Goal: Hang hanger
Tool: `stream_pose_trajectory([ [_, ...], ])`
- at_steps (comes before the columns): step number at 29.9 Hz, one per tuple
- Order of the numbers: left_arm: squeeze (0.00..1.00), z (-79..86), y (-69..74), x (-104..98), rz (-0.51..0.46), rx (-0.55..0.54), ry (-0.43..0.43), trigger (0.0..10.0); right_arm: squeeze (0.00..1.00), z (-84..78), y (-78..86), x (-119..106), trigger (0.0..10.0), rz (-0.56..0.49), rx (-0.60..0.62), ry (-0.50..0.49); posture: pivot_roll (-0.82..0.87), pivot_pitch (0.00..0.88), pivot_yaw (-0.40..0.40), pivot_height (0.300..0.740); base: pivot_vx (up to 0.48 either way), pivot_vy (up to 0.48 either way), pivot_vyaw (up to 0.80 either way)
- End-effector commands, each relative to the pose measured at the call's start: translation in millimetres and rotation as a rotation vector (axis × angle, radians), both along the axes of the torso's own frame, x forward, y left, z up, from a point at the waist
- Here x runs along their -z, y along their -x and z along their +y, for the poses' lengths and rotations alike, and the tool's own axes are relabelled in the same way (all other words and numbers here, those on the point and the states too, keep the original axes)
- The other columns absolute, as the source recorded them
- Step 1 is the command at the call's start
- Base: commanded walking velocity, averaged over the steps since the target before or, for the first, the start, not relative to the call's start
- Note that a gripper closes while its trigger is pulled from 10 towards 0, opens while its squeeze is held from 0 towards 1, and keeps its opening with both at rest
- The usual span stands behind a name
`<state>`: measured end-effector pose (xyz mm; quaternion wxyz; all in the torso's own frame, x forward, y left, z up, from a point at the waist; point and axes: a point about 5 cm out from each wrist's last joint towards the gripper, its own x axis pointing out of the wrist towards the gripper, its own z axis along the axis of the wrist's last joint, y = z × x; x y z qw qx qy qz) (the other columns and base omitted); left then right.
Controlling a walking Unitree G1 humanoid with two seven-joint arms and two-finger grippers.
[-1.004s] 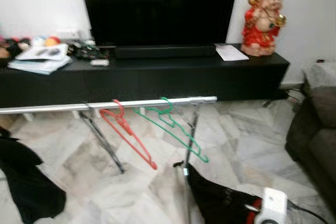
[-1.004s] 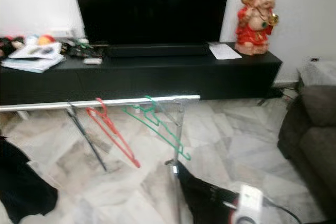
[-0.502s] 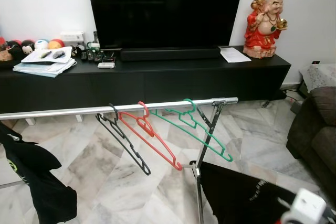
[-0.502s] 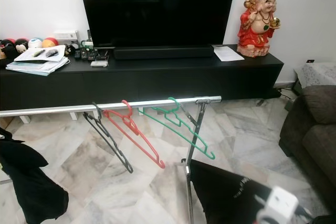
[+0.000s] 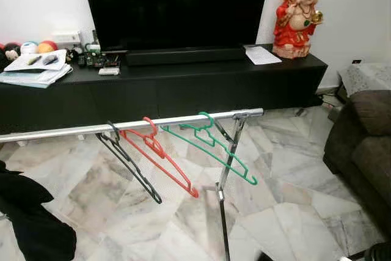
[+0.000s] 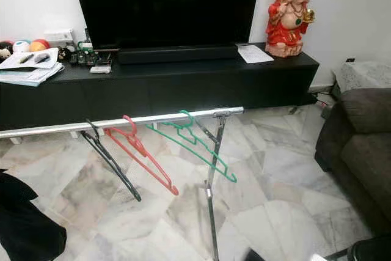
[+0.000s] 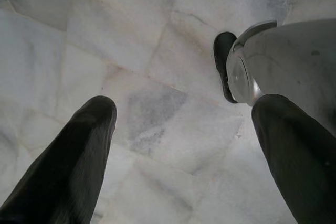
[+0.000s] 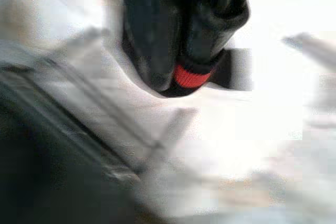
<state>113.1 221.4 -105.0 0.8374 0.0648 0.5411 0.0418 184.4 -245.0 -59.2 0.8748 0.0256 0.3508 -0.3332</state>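
Note:
A silver clothes rail (image 5: 122,128) runs across in front of me on a slanted stand post (image 5: 223,212). Three bare hangers hang on it near its right end: a black hanger (image 5: 131,166), a red hanger (image 5: 168,163) and a green hanger (image 5: 220,151). In the right wrist view, which is blurred, my right gripper (image 8: 181,77) has its fingers (image 8: 152,30) pressed together on something black with a red piece at the tips. My left gripper (image 7: 186,111) hangs open over the marble floor beside my silver leg (image 7: 283,61).
A black garment (image 5: 30,224) hangs at the far left. Behind the rail stands a long black TV console (image 5: 183,90) with a red figurine (image 5: 296,13), papers and small items. A dark sofa (image 5: 366,145) is at the right. Marble floor lies around the stand.
My right arm with the black garment has dropped below the bottom edge of the eye views. The camera shifted slightly; the three hangers stay on the rail.

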Motion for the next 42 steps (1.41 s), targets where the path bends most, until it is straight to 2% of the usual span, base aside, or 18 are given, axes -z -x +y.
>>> stream_pose_trajectory([
  [1, 0.0, 1.8, 0.7, -0.2, -0.006, -0.018, -0.007, 10.0, 0.0, 16.2, -17.7, -4.1, 10.0, -0.052, -0.161, -0.027, 0.03, 0.0, 0.014, 0.74, 0.0, 0.0, 0.0],
  [3, 0.0, 1.6, 0.0, -0.6, -0.021, -0.035, -0.001, 10.0, 0.0, 30.3, -18.5, 3.1, 10.0, -0.006, -0.241, -0.082, 0.03, 0.0, 0.015, 0.74, 0.0, 0.0, 0.0],
  [4, 0.0, 1.6, 0.0, -0.6, -0.021, -0.035, -0.001, 10.0, 0.0, 30.3, -18.5, 3.1, 10.0, -0.006, -0.241, -0.082, 0.03, 0.0, 0.015, 0.74, 0.0, 0.0, 0.0],
  [6, 0.0, 0.8, 0.0, -0.4, -0.021, -0.038, 0.004, 10.0, 0.0, 37.9, -8.9, 13.7, 10.0, 0.104, -0.322, -0.102, 0.04, 0.0, 0.013, 0.74, 0.0, 0.0, 0.0],
  [9, 0.0, 0.4, 0.0, -0.3, -0.022, -0.042, 0.006, 10.0, 0.0, 38.5, -1.3, 19.2, 10.0, 0.152, -0.341, -0.122, 0.06, 0.0, 0.011, 0.74, 0.0, 0.0, 0.0],
  [12, 0.0, 0.4, -0.1, -0.4, -0.027, -0.048, 0.006, 10.0, 0.0, 37.7, 13.1, 27.2, 10.0, 0.249, -0.381, -0.12, 0.06, 0.0, 0.012, 0.74, 0.0, 0.0, 0.0],
  [17, 0.0, 0.9, 0.2, -0.5, -0.027, -0.049, 0.007, 10.0, 0.0, 39.3, 15.2, 28.6, 10.0, 0.244, -0.358, -0.14, 0.05, 0.0, 0.019, 0.74, 0.0, 0.15, 0.0],
  [25, 0.0, 1.2, 0.1, -0.5, -0.025, -0.046, 0.008, 10.0, 0.0, 59.4, 28.8, 37.4, 10.0, 0.3, -0.407, -0.169, 0.06, 0.0, 0.02, 0.74, 0.0, 0.349, 0.0],
  [31, 0.0, 1.5, -0.1, -0.7, -0.029, -0.048, 0.003, 10.0, 0.0, 58.1, 29.1, 37.3, 10.0, 0.303, -0.407, -0.159, 0.06, 0.0, 0.02, 0.74, 0.0, 0.336, 0.0],
  [35, 0.0, 1.4, -2.2, -1.8, -0.056, -0.04, -0.008, 10.0, 0.0, 54.2, 28.4, 36.6, 10.0, 0.299, -0.402, -0.155, 0.07, 0.0, 0.009, 0.74, 0.0, 0.0, 0.0],
  [37, 0.0, 1.5, -5.5, -4.0, -0.113, -0.066, -0.015, 10.0, 0.0, 52.2, 26.2, 35.6, 10.0, 0.301, -0.406, -0.15, 0.09, 0.0, 0.001, 0.74, 0.0, 0.0, 0.0],
  [42, 0.0, 1.1, -10.5, -7.1, -0.173, -0.047, -0.024, 10.0, 0.0, 53.8, 24.9, 35.3, 10.0, 0.302, -0.42, -0.149, 0.1, 0.0, -0.002, 0.74, 0.0, 0.0, 0.0],
])
